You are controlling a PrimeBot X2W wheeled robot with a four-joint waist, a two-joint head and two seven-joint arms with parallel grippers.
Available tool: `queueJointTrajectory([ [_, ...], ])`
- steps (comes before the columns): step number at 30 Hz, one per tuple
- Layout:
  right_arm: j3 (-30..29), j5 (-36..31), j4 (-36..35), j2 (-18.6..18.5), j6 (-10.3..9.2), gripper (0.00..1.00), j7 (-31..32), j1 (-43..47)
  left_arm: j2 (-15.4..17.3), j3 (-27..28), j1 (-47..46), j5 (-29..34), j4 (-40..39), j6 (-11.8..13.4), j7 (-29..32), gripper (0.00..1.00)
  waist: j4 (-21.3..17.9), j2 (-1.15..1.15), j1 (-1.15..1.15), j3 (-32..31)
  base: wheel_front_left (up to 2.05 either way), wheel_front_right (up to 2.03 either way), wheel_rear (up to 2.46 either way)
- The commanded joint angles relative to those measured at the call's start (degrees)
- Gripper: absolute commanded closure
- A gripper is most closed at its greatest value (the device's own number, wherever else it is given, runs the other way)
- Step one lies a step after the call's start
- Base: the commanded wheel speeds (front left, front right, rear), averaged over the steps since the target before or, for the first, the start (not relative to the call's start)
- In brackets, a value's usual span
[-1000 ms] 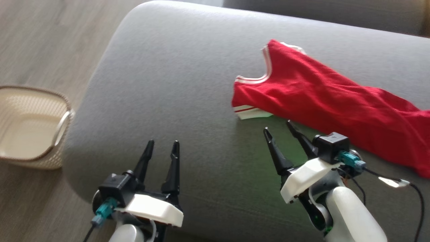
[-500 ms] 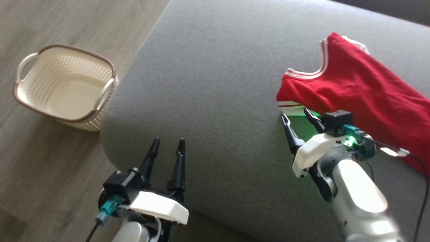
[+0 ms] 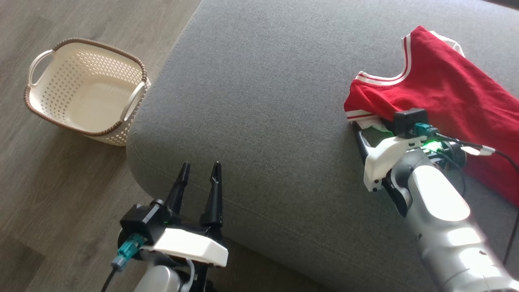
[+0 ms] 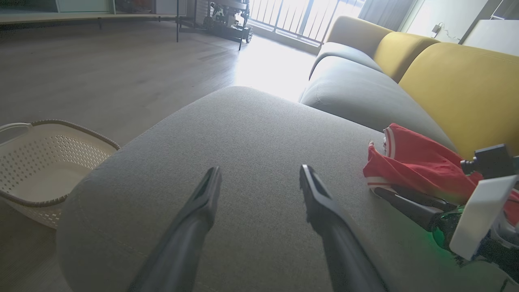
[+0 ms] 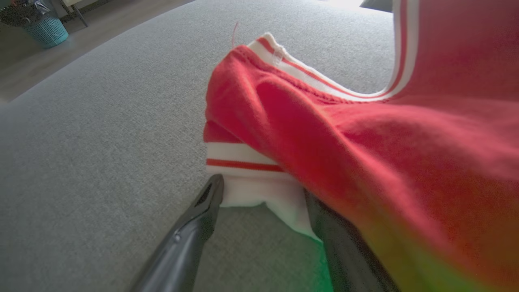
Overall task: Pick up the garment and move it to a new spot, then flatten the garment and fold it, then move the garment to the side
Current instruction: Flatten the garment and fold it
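Red garment point(image 3: 446, 97) lies on the grey sofa cushion point(image 3: 263, 101), right side. Right tool point(image 3: 368, 129) spread, tips at its white-striped hem, one finger under cloth. Left tool point(image 3: 200, 168) spread, over cushion's near edge, well apart. White basket point(image 3: 109, 140) on floor point(image 3: 61, 194) beside cushion, perforated sides showing.

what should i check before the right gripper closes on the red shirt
1. right gripper open: ok
2. red shirt edge between its fingers: ok, one finger under the cloth, the other beside it
3. how many layers it would catch: cannot tell
4. left gripper open, holding nothing: ok
5. bare sofa cushion for a new spot: ok
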Motion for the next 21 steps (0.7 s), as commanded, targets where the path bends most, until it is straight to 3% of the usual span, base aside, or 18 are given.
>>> queueJointTrajectory([
  [1,0.9,-0.34,0.06,0.74,-0.02,0.0,0.4,-1.03,0.08,1.36,-1.64,-0.2,-2.08,0.34,-0.3,0.0,0.05,0.0,0.0,0.06,0.0,0.0,0.0],
  [3,1.44,-0.17,1.62,0.74,-0.02,1.0,0.34,-1.73,0.08,1.29,-1.67,-0.26,-2.04,0.43,-0.3,0.0,0.08,0.0,0.0,0.04,0.0,0.0,0.0],
  [12,5.67,7.17,0.81,0.74,-0.02,1.0,-5.51,-1.44,0.08,1.73,-1.54,0.82,-0.27,-0.5,-0.3,0.0,-1.02,0.0,0.0,-4.23,0.0,0.0,0.0],
  [21,11.84,15.96,-15.21,0.74,-0.02,1.0,-5.57,1.77,0.08,4.21,0.14,3.66,2.03,-2.61,-0.3,0.0,-6.72,0.0,0.0,-11.64,0.0,0.0,0.0],
])
